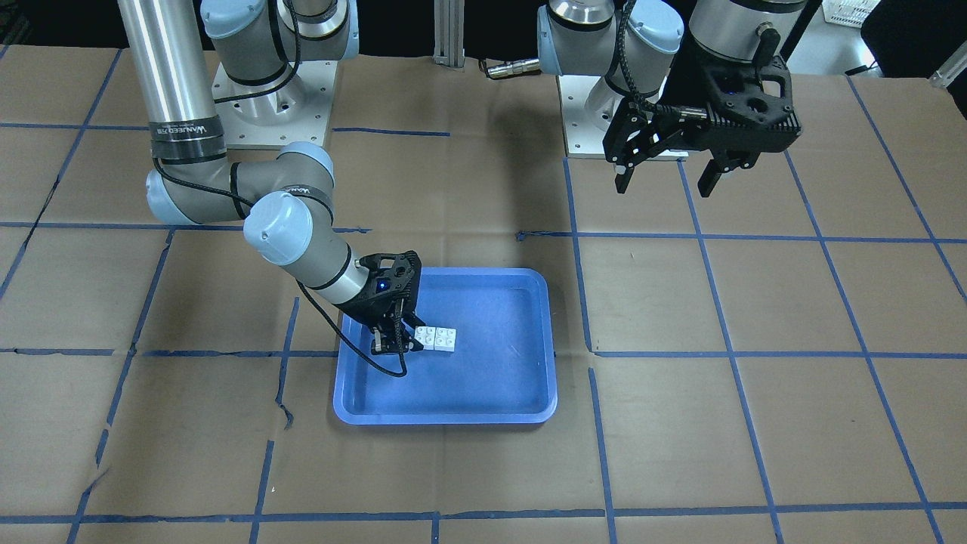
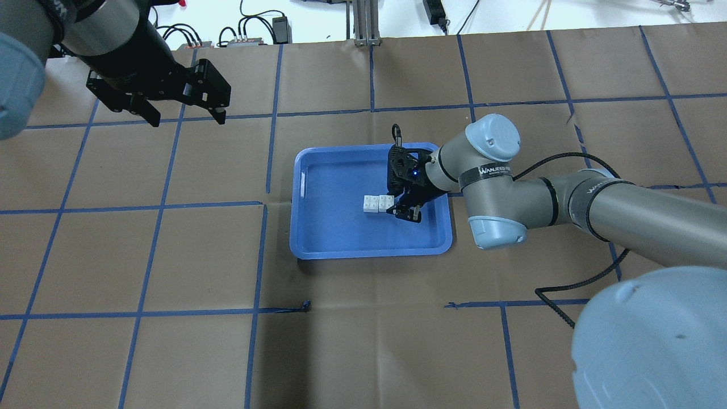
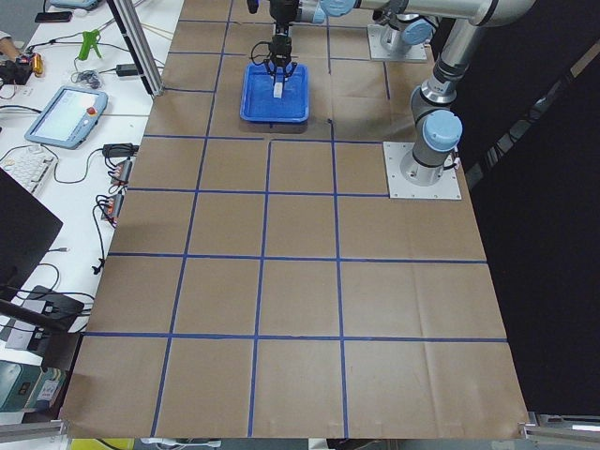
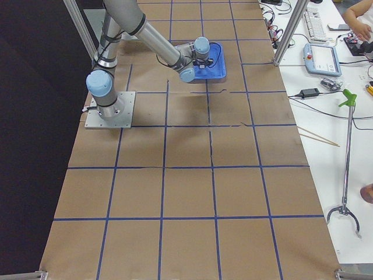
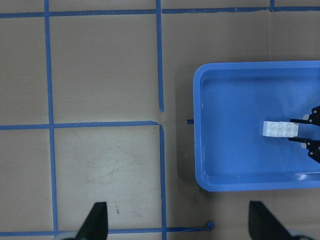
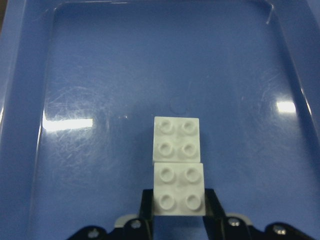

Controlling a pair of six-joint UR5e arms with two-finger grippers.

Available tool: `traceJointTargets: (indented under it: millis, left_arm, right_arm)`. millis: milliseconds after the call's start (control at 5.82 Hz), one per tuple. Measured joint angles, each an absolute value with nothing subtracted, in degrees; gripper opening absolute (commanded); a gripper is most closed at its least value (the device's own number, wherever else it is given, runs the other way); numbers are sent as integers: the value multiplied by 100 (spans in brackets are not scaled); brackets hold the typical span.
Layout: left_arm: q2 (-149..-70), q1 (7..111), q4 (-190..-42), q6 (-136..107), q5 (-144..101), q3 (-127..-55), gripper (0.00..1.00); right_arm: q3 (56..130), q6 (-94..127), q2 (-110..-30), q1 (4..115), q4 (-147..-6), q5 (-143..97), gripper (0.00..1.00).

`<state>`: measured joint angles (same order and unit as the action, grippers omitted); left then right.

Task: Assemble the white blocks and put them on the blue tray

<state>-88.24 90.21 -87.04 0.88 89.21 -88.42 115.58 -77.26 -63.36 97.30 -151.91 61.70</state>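
The two white blocks (image 6: 177,167) sit side by side, touching, on the floor of the blue tray (image 6: 100,75). They also show in the front view (image 1: 437,338), the overhead view (image 2: 377,203) and the left wrist view (image 5: 280,129). My right gripper (image 6: 178,212) reaches down into the tray (image 2: 369,254). Its two fingers press on either side of the nearer block. My left gripper (image 2: 187,120) is open and empty. It hangs high above the table, well away from the tray (image 1: 453,412).
Brown paper with blue tape grid lines covers the table (image 2: 170,255). The right arm's wrist and black cable (image 2: 568,284) lie low over the table beside the tray. Both arm bases (image 1: 272,98) stand at the robot's edge of the table.
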Motion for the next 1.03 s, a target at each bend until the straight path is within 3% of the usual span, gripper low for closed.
traceJointTargets:
  millis: [343,515,859,1030]
  left_arm:
    - [-8824,9025,-8709,88,8921,-8848,99]
    - [-8824,9026,-8710,88,8921,-8850,99]
    - [-8824,9030,-8710,88,8921,-8850,99]
    - [-8824,9033,-8710,88,8921,-8850,99]
  right_arm:
    - [11557,-7723,-6295,9730,-15218,6169,33]
    - [11557,-7713,-6288,9729,-15221,6170,48]
    - [11552,-7684,-6282,9729,-15222,6079,96]
    - [11550,-7643,-6284,9729,-15223,5954,100]
